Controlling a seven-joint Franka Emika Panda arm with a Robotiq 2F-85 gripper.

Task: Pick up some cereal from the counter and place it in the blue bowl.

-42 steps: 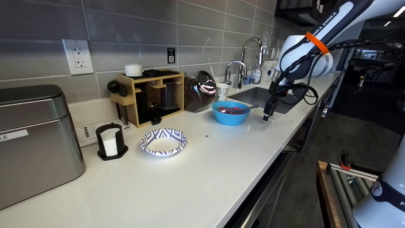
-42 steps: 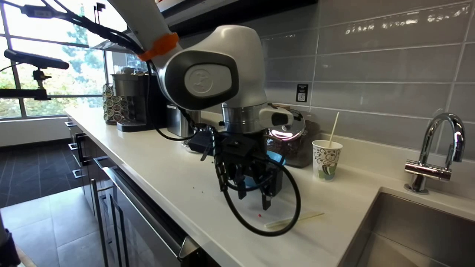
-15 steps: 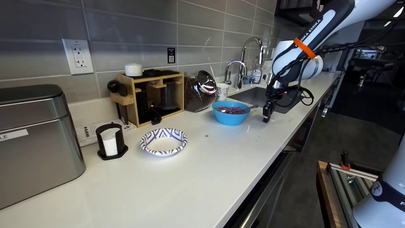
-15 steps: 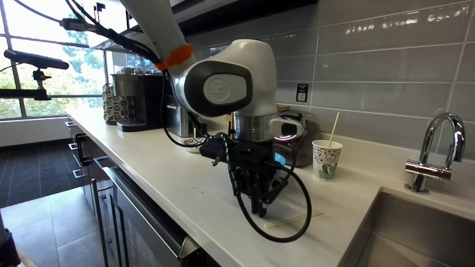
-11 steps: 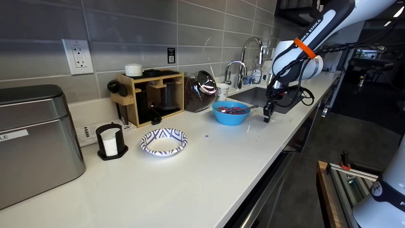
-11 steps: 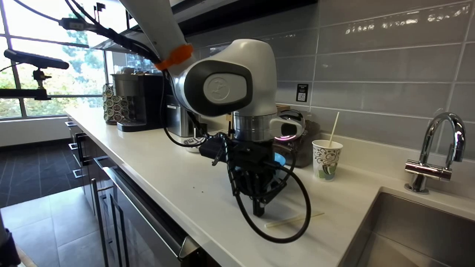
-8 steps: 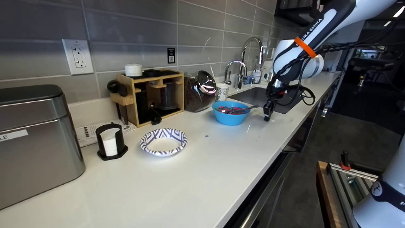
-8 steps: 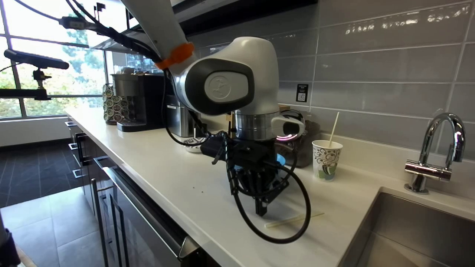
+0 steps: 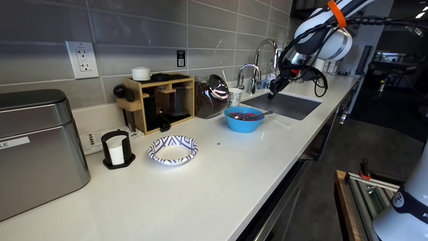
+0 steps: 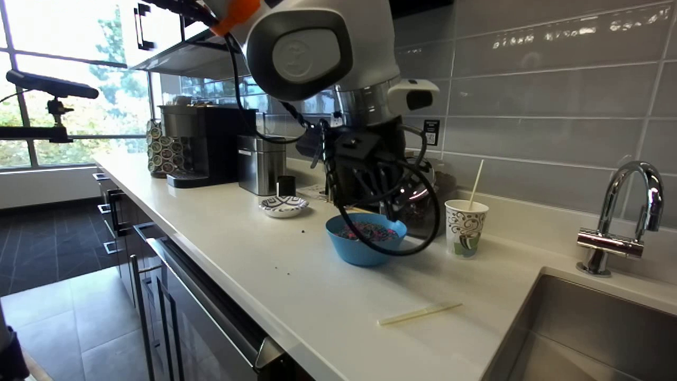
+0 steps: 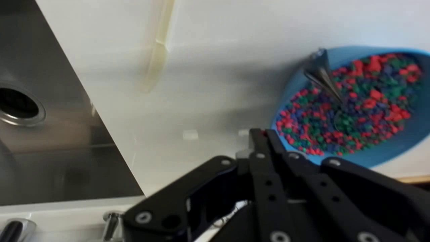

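Note:
The blue bowl [image 10: 365, 255] stands on the white counter [image 10: 317, 301], filled with red, green and dark cereal bits [image 11: 366, 114]. A spoon [image 11: 322, 79] leans out over its rim. In the wrist view my gripper [image 11: 264, 132] is shut, with a tiny red cereal bit [image 11: 264, 133] pinched between its fingertips. It hangs above the counter; its tips appear beside the bowl's edge in the wrist view and tilt in both exterior views. One loose blue bit [image 9: 218, 144] of cereal lies on the counter, with a few dark specks [image 10: 288, 273] nearby.
A pale yellow strip [image 10: 420, 313] lies between bowl and sink [image 10: 587, 328]. Behind the bowl stand a paper cup [image 10: 465, 230] with a stick and a dark-filled jar [image 9: 209, 100]. A patterned white dish [image 9: 173, 150] and a wooden organizer [image 9: 167, 100] are farther along.
The gripper closed near the counter and has since risen and tilted, its tips swinging toward the wall. The red bit that lay on the counter below it is gone from there.

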